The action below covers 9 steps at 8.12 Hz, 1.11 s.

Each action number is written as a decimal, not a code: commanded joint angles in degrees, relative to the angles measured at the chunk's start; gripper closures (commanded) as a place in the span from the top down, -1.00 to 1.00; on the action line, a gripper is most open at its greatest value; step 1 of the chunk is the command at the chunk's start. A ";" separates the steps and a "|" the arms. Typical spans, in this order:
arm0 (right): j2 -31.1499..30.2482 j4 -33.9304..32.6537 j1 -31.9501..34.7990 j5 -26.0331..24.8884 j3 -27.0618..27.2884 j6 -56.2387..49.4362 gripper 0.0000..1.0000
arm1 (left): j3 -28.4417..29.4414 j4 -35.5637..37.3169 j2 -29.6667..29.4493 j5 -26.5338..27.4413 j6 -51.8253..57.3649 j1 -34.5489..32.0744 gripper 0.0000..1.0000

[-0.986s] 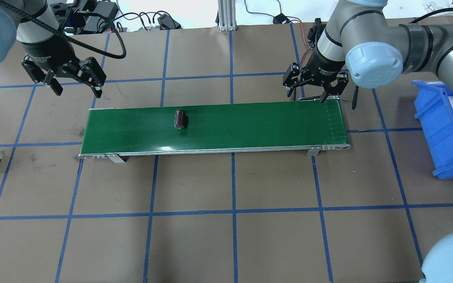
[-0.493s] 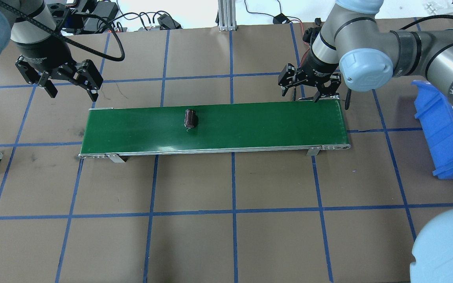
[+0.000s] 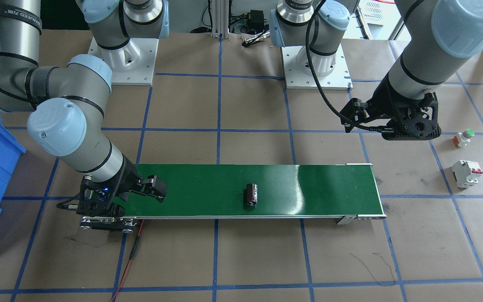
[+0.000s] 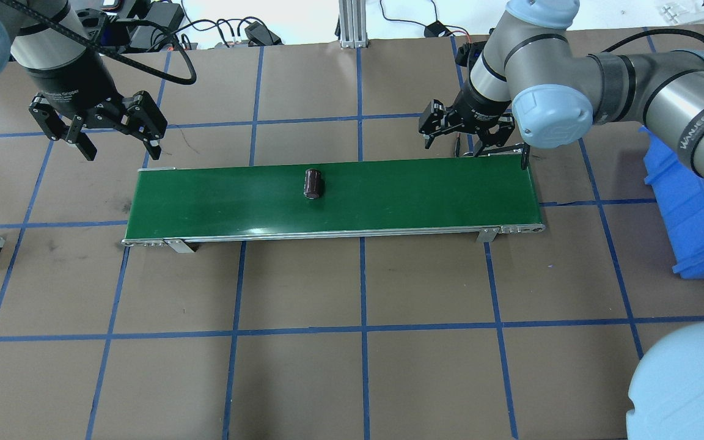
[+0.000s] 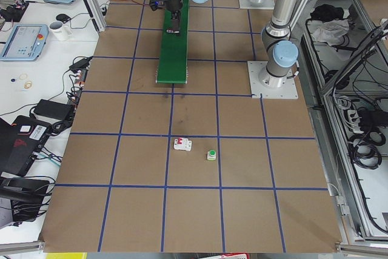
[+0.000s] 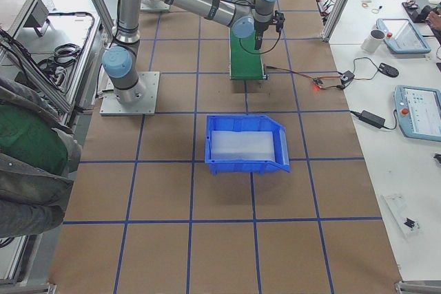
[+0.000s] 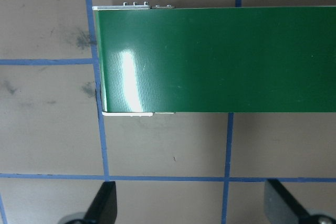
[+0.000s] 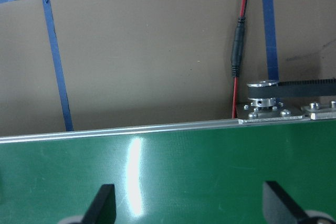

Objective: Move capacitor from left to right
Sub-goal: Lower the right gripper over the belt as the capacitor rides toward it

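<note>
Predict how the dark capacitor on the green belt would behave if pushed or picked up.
The capacitor looks cylindrical and lies on its side, so a push would likely roll it along the conveyor belt. Being small, it is probably light.

The small, dark brown-black cylindrical capacitor (image 4: 313,183) lies on its side on the long green conveyor belt (image 4: 425,195), its long axis across the belt's width, slightly toward the robot's left of the belt's middle and nearer its far edge.
</note>
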 commanded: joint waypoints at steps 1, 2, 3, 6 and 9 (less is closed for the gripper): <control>0.24 -1.69 1.04 -0.49 1.37 -0.36 0.92 | 0.09 -1.10 1.04 -4.33 -1.52 0.47 1.00; 0.24 -3.45 1.65 -0.58 2.51 -0.36 0.92 | 0.09 -1.19 1.48 -3.81 -1.52 0.56 1.00; 0.16 -3.64 1.92 -0.67 2.69 -0.02 0.93 | 0.09 -0.75 2.01 -3.55 -1.09 0.21 1.00; -0.37 -3.73 3.24 0.20 2.70 0.60 0.95 | -0.44 -0.57 1.31 -3.01 -0.74 0.21 1.00; -0.37 -4.34 3.68 0.21 2.78 0.60 0.95 | -0.18 0.04 1.22 -3.01 -0.64 0.21 1.00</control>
